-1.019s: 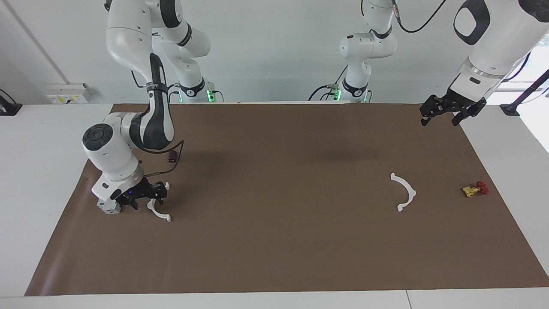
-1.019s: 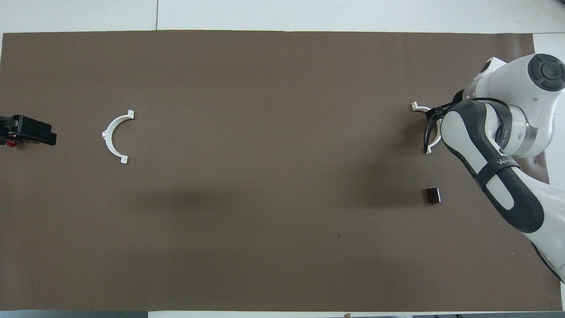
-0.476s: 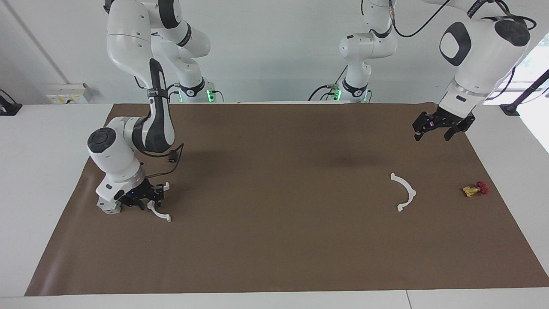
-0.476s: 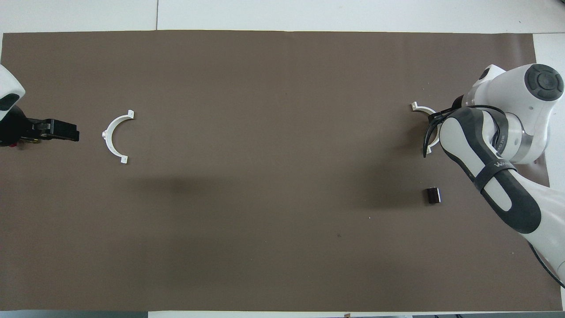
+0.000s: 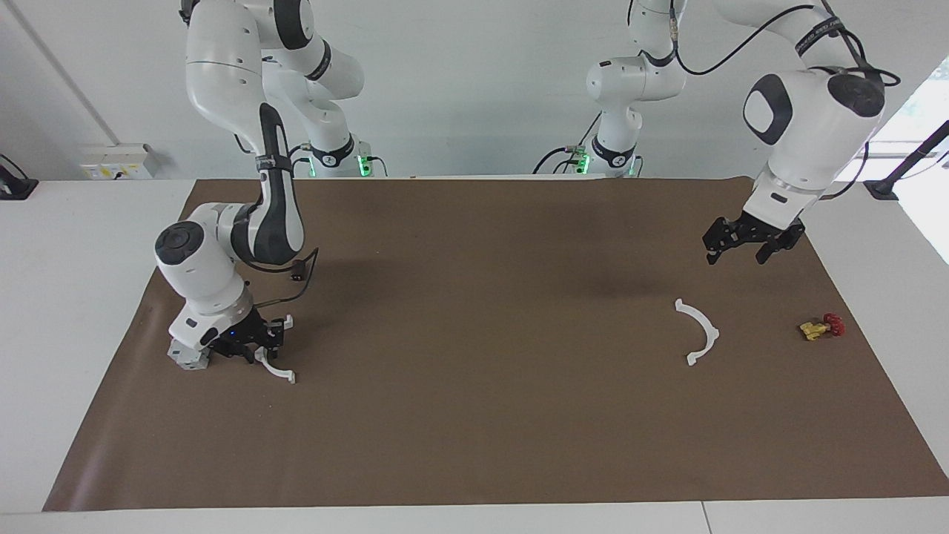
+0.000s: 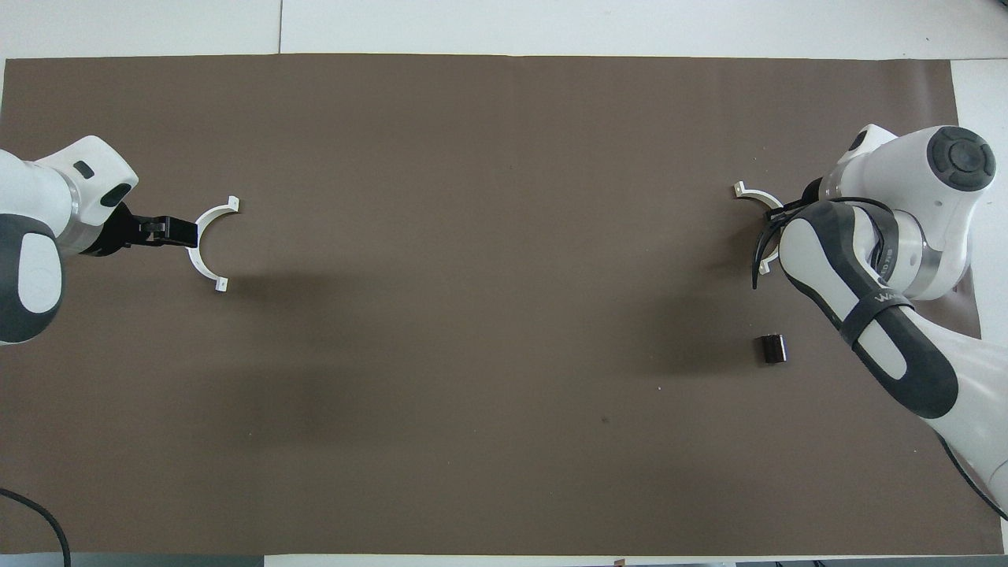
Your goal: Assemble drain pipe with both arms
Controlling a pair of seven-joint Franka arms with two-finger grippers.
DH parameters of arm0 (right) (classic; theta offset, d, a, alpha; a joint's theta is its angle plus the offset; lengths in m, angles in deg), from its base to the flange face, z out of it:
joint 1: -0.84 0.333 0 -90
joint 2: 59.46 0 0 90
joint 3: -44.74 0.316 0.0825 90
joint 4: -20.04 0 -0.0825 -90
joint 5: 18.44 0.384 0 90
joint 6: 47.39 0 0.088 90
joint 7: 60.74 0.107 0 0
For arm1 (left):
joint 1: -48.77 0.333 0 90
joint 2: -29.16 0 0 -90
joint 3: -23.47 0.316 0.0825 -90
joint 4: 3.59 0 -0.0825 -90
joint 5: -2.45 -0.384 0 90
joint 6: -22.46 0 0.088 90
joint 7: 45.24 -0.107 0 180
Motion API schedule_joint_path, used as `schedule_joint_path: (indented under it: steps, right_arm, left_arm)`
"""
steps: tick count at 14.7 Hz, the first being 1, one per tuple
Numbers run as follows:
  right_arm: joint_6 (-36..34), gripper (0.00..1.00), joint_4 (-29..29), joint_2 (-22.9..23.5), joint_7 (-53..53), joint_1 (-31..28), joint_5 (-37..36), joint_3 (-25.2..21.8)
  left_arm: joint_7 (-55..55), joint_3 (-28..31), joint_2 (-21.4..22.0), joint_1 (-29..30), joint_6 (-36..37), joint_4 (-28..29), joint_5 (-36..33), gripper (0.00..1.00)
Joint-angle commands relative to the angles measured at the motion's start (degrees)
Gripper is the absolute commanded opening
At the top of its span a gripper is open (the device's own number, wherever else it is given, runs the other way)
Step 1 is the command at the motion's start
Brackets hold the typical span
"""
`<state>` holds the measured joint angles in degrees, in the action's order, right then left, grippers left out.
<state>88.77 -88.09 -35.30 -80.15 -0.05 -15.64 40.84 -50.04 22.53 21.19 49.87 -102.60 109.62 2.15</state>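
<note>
One white half-ring [image 5: 698, 331] lies on the brown mat toward the left arm's end; it also shows in the overhead view [image 6: 206, 248]. My left gripper [image 5: 734, 258] is open and empty in the air, over the mat beside that half-ring [image 6: 185, 231]. The other half-ring [image 5: 276, 368] lies toward the right arm's end. My right gripper [image 5: 248, 353] is down low at this half-ring's middle and hides part of it. In the overhead view the right arm covers the gripper, but both ends of the half-ring [image 6: 752, 191] show.
A grey boxy block [image 5: 185, 357] sits beside the right gripper, toward the mat's edge. A small dark cylinder [image 6: 772, 348] lies nearer to the robots than that half-ring. A red and yellow valve [image 5: 821, 326] lies near the mat's edge at the left arm's end.
My left gripper has come down and in from the mat's edge toward its half-ring. My right gripper has settled slightly lower at the other half-ring. Both half-rings lie where they were.
</note>
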Motion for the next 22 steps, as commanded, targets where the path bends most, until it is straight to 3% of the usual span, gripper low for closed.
schedule_joint_path:
  steps: [1,3,6,8,9,10,11,13,14,17,22]
  right_arm:
    - [1.21,0.14,-1.56,-0.87,-2.04,-0.52,1.15,0.39]
    - [-0.88,0.01,0.01,-0.87,-1.6,-0.08,1.15,0.56]
    - [-12.53,0.01,10.87,-0.17,9.06,4.03,0.81,3.54]
    - [-18.46,0.01,17.75,1.76,22.95,12.27,0.1,3.46]
    - [-18.13,0.01,17.95,1.94,29.71,17.01,0.27,3.38]
    - [-17.08,0.01,18.04,2.11,36.31,20.19,0.19,3.38]
    - [-16.29,0.01,18.21,2.64,41.42,22.83,-0.51,3.38]
    - [-13.4,0.01,17.95,4.48,47.86,27.33,-4.45,3.38]
    - [-11.29,0.01,16.56,4.84,49.63,27.69,-6.21,3.46]
    - [-8.11,0.01,13.56,4.84,50.17,27.69,-6.23,3.55]
    - [-4.42,0.02,9.25,3.96,50.08,27.87,-5.88,3.73]
  left_arm:
    - [-1.08,0.15,-4.14,1.1,-7.01,0.87,-0.67,0.98]
    - [-2.22,0.15,-7.3,2.06,-11.23,0.7,-0.67,0.98]
    - [-3.99,0.15,-11.17,2.42,-15.81,0.7,-0.67,0.98]
    - [-5.56,0.15,-11.54,2.5,-15.91,0.96,-0.67,0.96]
    - [-5.74,0.15,-11.45,2.5,-15.91,1.57,-0.67,0.96]
    - [-5.92,0.15,-11.45,2.5,-16.0,1.66,-0.67,0.9]
    - [-5.92,0.15,-11.45,2.59,-16.0,1.58,-0.67,0.69]
    - [-5.48,0.15,-11.19,2.94,-15.83,1.4,-0.67,0.08]
    - [-5.57,0.15,-10.66,2.94,-15.3,1.4,-0.67,0.0]
    - [-5.13,0.15,-8.55,2.94,-10.31,1.75,-0.67,0.0]
    - [-5.13,0.15,-6.27,2.33,-8.36,1.4,-0.67,0.0]
